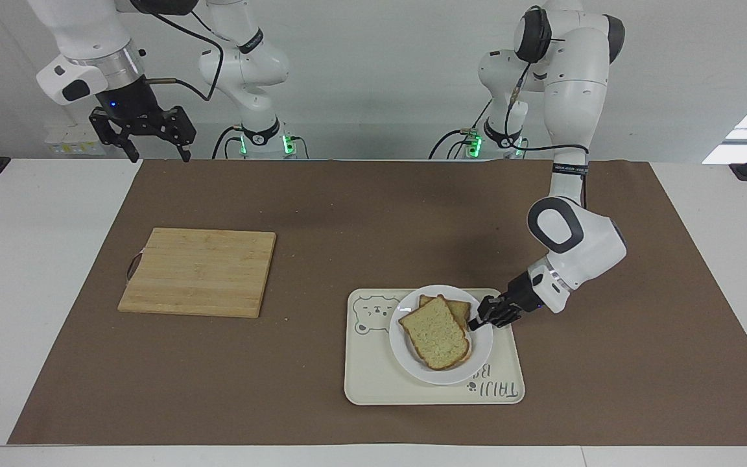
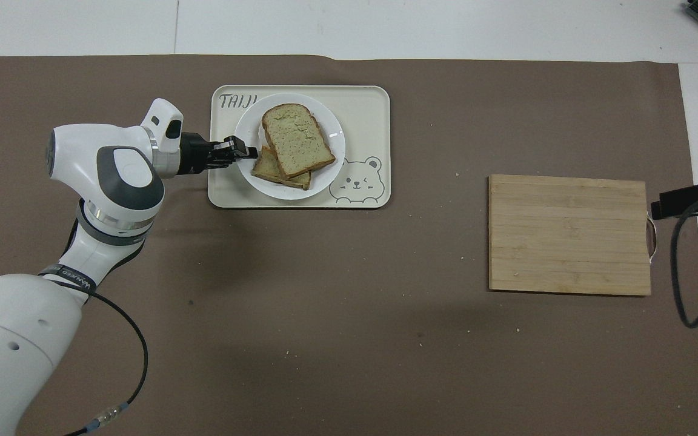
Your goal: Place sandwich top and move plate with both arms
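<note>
Facing view: high, across the table [image 1: 43, 272], looking back at both robots. Overhead view: above the robots' end, looking steeply down and forward. Shared: brown mat [image 1: 360, 214] [image 2: 349, 303], tray [image 1: 373, 383] [image 2: 367, 121], cutting board [image 1: 198, 272] [image 2: 567, 236].

White arms [image 1: 571, 97], grey joints, black cables
</note>
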You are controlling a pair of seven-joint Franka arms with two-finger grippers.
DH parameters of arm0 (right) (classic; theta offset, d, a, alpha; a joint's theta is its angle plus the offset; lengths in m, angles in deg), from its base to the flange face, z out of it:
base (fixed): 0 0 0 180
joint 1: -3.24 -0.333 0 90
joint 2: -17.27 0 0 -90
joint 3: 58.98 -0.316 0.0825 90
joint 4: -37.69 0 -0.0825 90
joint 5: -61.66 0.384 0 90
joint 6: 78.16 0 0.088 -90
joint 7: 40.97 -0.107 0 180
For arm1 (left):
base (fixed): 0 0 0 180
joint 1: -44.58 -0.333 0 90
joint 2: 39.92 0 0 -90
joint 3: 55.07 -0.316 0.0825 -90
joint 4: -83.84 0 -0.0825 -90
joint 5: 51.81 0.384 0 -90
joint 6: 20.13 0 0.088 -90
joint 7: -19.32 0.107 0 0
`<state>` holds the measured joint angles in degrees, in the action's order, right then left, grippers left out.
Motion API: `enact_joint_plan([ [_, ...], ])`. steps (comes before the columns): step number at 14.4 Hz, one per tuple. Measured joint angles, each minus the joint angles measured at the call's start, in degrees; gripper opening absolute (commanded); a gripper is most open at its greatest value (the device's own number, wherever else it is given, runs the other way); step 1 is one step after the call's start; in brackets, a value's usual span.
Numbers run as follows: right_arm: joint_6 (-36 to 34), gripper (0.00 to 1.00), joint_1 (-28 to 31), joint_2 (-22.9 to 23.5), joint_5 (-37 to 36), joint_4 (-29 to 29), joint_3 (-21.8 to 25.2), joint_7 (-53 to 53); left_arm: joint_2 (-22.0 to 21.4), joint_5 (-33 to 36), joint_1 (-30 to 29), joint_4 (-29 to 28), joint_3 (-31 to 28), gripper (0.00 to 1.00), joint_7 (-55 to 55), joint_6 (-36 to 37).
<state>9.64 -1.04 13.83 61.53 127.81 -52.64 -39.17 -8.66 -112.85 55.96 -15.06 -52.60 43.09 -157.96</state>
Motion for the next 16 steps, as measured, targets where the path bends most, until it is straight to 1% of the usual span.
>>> enact_joint_plan([
  [1,0.00,1.00,0.00,0.00,0.00,0.00,0.00,0.00,0.04,0.00,1.00,0.04,0.03,0.29,-0.79,-1.72],
  [2,0.00,1.00,0.00,0.00,0.00,0.00,0.00,0.00,0.10,-0.01,1.63,0.07,0.01,0.68,-1.45,-3.02],
  [3,0.00,1.00,0.00,0.00,0.00,0.00,0.00,0.00,0.11,-0.03,1.80,0.12,0.01,0.95,-1.77,-3.38],
  [4,0.00,1.00,0.00,0.00,0.00,0.00,0.00,0.00,0.11,-0.03,1.74,0.14,-0.24,1.00,-2.06,-3.38],
  [7,0.00,1.00,0.00,0.00,0.00,0.00,0.00,0.00,-0.73,-0.05,0.50,0.15,-1.34,1.00,-4.27,-2.53],
  [11,0.00,1.00,0.00,0.00,0.00,0.00,0.00,0.00,-4.37,0.77,0.12,-0.78,-2.88,1.00,-8.20,-1.45],
  [14,0.00,1.00,0.00,0.00,0.00,0.00,0.00,0.00,-7.74,7.78,0.12,-3.19,-4.57,1.00,-11.90,-0.29],
  [16,0.00,1.00,0.00,0.00,0.00,0.00,0.00,0.00,-9.85,14.84,0.06,-3.89,-6.95,1.00,-15.25,4.19],
])
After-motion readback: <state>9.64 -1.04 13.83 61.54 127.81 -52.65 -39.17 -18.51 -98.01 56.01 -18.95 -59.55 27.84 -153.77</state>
